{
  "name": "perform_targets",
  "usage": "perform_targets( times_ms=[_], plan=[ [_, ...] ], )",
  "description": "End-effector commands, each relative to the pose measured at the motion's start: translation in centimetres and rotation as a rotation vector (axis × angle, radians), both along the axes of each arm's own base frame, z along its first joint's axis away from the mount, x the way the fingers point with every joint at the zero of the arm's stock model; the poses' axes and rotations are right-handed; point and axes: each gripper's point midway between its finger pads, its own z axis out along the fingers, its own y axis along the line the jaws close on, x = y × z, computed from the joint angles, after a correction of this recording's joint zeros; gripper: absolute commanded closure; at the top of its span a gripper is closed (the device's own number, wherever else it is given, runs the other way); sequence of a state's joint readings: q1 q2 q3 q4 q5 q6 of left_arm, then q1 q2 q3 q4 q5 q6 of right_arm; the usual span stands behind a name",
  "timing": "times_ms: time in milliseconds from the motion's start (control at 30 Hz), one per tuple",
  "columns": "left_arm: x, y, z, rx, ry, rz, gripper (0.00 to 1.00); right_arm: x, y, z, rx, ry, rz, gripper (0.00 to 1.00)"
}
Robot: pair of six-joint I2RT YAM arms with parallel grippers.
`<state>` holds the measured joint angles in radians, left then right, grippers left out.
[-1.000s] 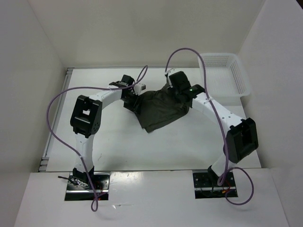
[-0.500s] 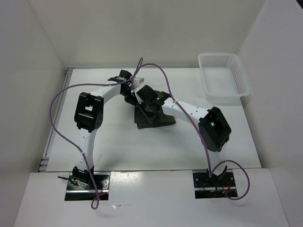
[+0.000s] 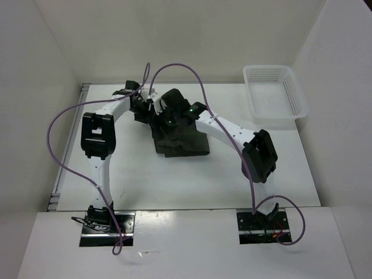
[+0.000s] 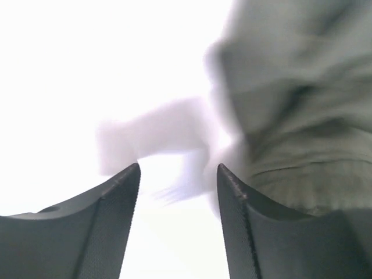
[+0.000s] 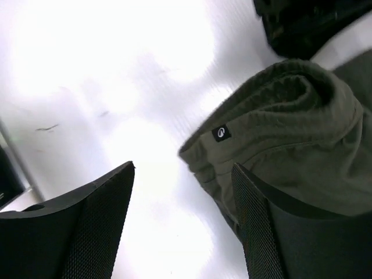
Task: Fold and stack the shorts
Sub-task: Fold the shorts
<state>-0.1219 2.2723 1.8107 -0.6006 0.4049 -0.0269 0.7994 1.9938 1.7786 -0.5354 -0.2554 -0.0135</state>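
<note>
The dark olive-green shorts [image 3: 186, 142] lie folded in a compact bundle on the white table [image 3: 145, 180], just left of centre. Both grippers hover at the bundle's far left corner. My left gripper [image 3: 144, 109] is open; in its wrist view the jaws [image 4: 177, 174] hold only bare table, with the shorts [image 4: 290, 87] to the right. My right gripper [image 3: 163, 119] is open too. In its wrist view the jaws [image 5: 183, 168] stand wide apart, and the waistband edge of the shorts [image 5: 290, 133], with a small black label [image 5: 220, 133], lies by the right finger [image 5: 261, 232].
A white mesh basket [image 3: 293, 96] stands at the table's far right corner. White walls close in the table on the left, back and right. Purple cables arch over both arms. Part of the left arm [image 5: 308, 23] shows dark at the top of the right wrist view.
The right arm swept left across the table, carrying the shorts' right side over into a fold, then opened its jaws. The left gripper shifted slightly left and back, staying open.
</note>
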Motion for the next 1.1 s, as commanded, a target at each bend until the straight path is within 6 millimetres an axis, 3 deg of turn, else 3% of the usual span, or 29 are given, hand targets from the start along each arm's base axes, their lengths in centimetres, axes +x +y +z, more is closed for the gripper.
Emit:
perform_targets(
  times_ms=[0,100,167,200,233,267,300,333,367,400,467,533,567,633,733,833,900,1033,1067],
  plan=[
    [0.5,5.5,1.7,0.115,-0.027,0.098,0.35,-2.4,1.1,7.8,0.174,-0.095,0.137,0.27],
    [1.1,7.5,3.8,0.184,-0.081,0.151,0.34,-2.7,-1.6,7.5,0.114,-0.156,0.086,0.27],
    [1.1,7.5,6.2,0.181,-0.116,0.154,0.34,-0.5,-4.7,6.4,0.039,-0.211,-0.009,0.31],
    [0.7,6.1,7.1,0.156,-0.125,0.125,0.34,-0.6,-6.7,4.9,-0.015,-0.215,-0.035,0.33],
    [0.2,5.5,8.9,0.152,-0.149,0.113,0.34,0.7,-8.6,4.2,-0.067,-0.249,-0.100,0.35],
    [-0.6,4.7,9.3,0.151,-0.147,0.096,0.34,0.4,-9.9,1.9,-0.123,-0.247,-0.109,0.36],
    [-2.2,2.9,9.1,0.152,-0.119,0.052,0.34,0.7,-11.2,1.5,-0.161,-0.280,-0.117,0.37],
    [-3.3,1.8,10.7,0.140,-0.139,0.026,0.34,0.7,-12.0,0.7,-0.197,-0.293,-0.121,0.37],
    [-4.4,0.8,11.0,0.131,-0.130,-0.001,0.34,0.4,-13.2,-1.5,-0.257,-0.288,-0.129,0.37],
    [-6.9,-1.2,10.2,0.105,-0.079,-0.063,0.34,0.1,-13.8,-1.9,-0.277,-0.292,-0.124,0.37],
    [-9.5,-2.7,10.3,0.080,-0.044,-0.115,0.34,-0.4,-15.1,-3.5,-0.312,-0.279,-0.113,0.37],
    [-12.5,-3.5,8.0,0.100,0.054,-0.157,0.34,-0.2,-15.5,-4.1,-0.315,-0.277,-0.123,0.37],
    [-13.2,-3.2,6.8,0.118,0.094,-0.156,0.34,-0.1,-16.6,-5.0,-0.328,-0.253,-0.148,0.37],
    [-14.1,-3.0,4.8,0.149,0.147,-0.162,0.34,0.7,-17.0,-4.9,-0.321,-0.271,-0.174,0.35],
    [-13.9,-3.7,3.8,0.142,0.156,-0.177,0.34,0.5,-18.2,-6.8,-0.357,-0.249,-0.201,0.32],
    [-13.0,-3.5,2.6,0.189,0.136,-0.169,0.34,0.7,-18.7,-7.3,-0.355,-0.248,-0.227,0.31],
    [-12.6,-3.6,1.5,0.188,0.132,-0.169,0.35,0.8,-19.6,-9.2,-0.360,-0.210,-0.255,0.30],
    [-13.0,-5.5,1.1,0.105,0.147,-0.210,0.49,1.1,-20.2,-11.6,-0.365,-0.153,-0.279,0.30],
    [-12.9,-5.9,1.1,0.103,0.135,-0.218,0.59,1.3,-20.6,-11.9,-0.372,-0.144,-0.290,0.30]
  ],
)
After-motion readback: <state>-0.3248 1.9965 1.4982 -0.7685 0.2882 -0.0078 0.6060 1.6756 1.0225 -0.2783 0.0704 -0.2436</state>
